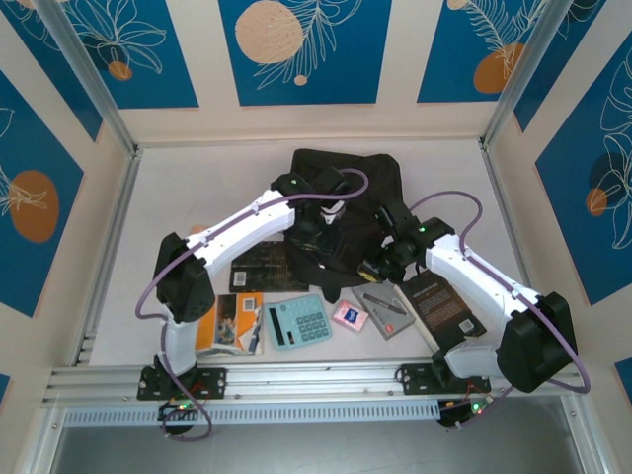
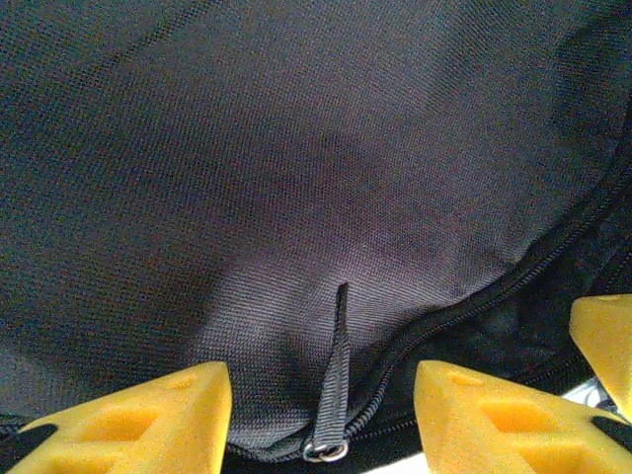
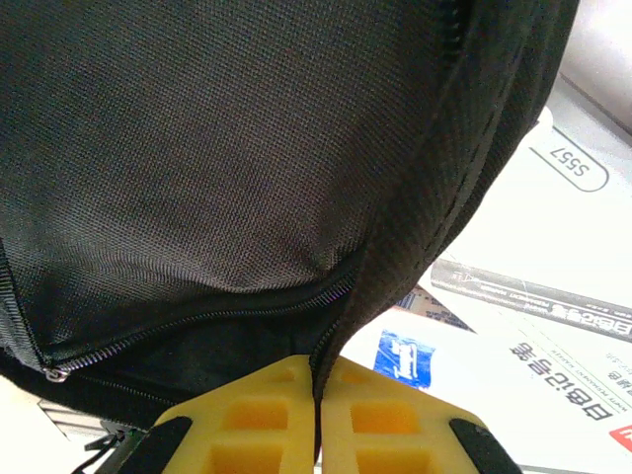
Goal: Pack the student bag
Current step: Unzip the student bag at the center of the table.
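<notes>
The student bag [image 1: 346, 173], a large black fabric backpack, lies at the middle back of the table with both arms reaching onto its near edge. My left gripper [image 1: 321, 237] is open, and its yellow fingers [image 2: 148, 420] stand either side of a black zipper pull strap [image 2: 339, 365] without touching it. The strap lies on the bag's fabric [image 2: 296, 148] beside a partly open zipper. My right gripper [image 3: 318, 380] is shut on the bag's zipper edge, the fabric [image 3: 217, 148] rising from between its pads. In the top view the right gripper [image 1: 380, 259] is at the bag's near right.
In front of the bag lie a dark book with gold print [image 1: 259, 267], orange and yellow booklets [image 1: 232, 321], a teal calculator [image 1: 298, 321], a small pink item [image 1: 350, 315], a grey case [image 1: 388, 308] and a dark booklet [image 1: 439, 301]. White printed packs [image 3: 553, 286] lie beside the right gripper.
</notes>
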Available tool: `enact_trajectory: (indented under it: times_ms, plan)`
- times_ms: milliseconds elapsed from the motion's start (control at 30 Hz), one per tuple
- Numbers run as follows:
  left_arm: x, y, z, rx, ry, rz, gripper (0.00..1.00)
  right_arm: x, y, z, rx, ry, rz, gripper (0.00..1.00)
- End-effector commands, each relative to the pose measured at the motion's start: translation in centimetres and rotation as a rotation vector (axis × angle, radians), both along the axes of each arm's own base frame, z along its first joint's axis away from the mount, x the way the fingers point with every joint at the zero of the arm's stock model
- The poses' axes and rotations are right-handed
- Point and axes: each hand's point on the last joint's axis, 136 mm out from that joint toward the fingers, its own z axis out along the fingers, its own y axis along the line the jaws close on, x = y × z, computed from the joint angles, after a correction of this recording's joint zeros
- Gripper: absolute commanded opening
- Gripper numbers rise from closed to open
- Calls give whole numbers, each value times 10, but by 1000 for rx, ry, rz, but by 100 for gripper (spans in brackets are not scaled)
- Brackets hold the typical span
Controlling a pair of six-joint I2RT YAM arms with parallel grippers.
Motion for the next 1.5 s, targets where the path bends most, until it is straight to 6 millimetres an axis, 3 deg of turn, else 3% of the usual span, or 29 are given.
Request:
enact_trajectory:
  times_ms: [0, 167, 333, 467, 700, 767, 1100, 1333, 1467]
  plan:
    - [-4, -1, -13, 43, 1, -28, 50, -9, 3, 1, 18, 14, 24, 8]
    - [-9, -3, -28, 72, 18, -42, 49, -8, 4, 1, 22, 13, 28, 8]
    - [-13, -4, -38, 102, 19, -62, 42, -8, 3, -1, 20, 18, 26, 8]
    - [-10, 3, -42, 147, 1, -57, 32, -8, 3, -1, 20, 14, 27, 8]
    - [-13, 5, -50, 189, 7, -84, 1, -6, 1, -3, 20, 10, 22, 7]
    - [-15, 5, -50, 190, 10, -89, 0, -5, 1, -3, 18, 9, 25, 7]
    - [1, 23, 1, 90, -74, 49, 0, 1, -8, -4, -9, -13, 31, 7]
    - [-7, 36, 27, -35, -73, 151, 0, 6, -14, -7, -24, -20, 35, 6]
    - [-14, 37, 31, -71, -64, 147, 0, 8, -15, -10, -29, -14, 35, 6]
